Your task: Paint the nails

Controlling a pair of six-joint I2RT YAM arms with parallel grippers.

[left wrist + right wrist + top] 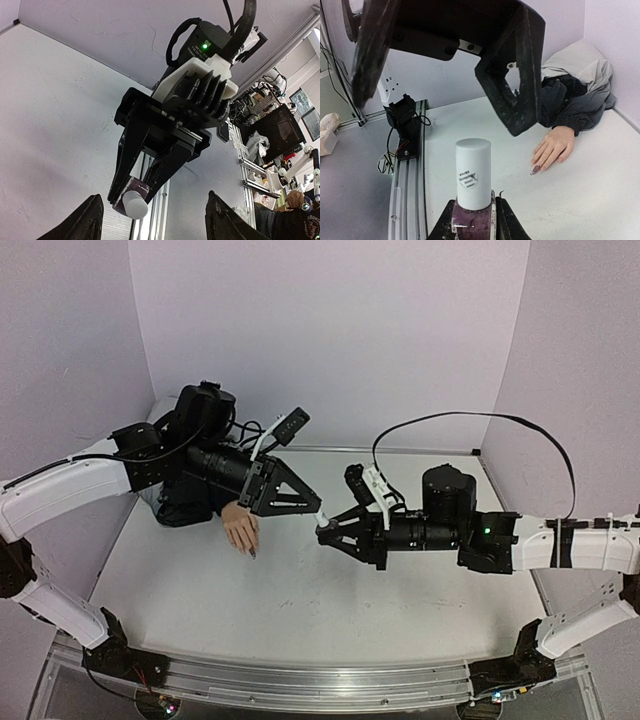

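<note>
The peach mannequin hand (pixel 242 530) lies palm down on the table with its black sleeve (pixel 190 502) behind it. It also shows in the right wrist view (pixel 554 146). Its nails (pixel 536 169) are tiny, and one fingertip carries dark purple polish. My right gripper (pixel 326 533) is shut on a purple nail-polish bottle (pixel 471 225) with a white cap (pixel 472 170), held upright above the table. My left gripper (pixel 314 508) is open. Its fingers (pixel 517 100) straddle the space just above the cap without touching it. In the left wrist view the cap (pixel 134 204) sits ahead of my open left fingers (pixel 80 222).
Grey and black cloth (pixel 580 80) is bunched at the sleeve by the back-left wall. Lilac walls (pixel 330 330) close in the back and sides. An aluminium rail (pixel 300 680) runs along the near edge. A black cable (pixel 470 420) loops above the right arm.
</note>
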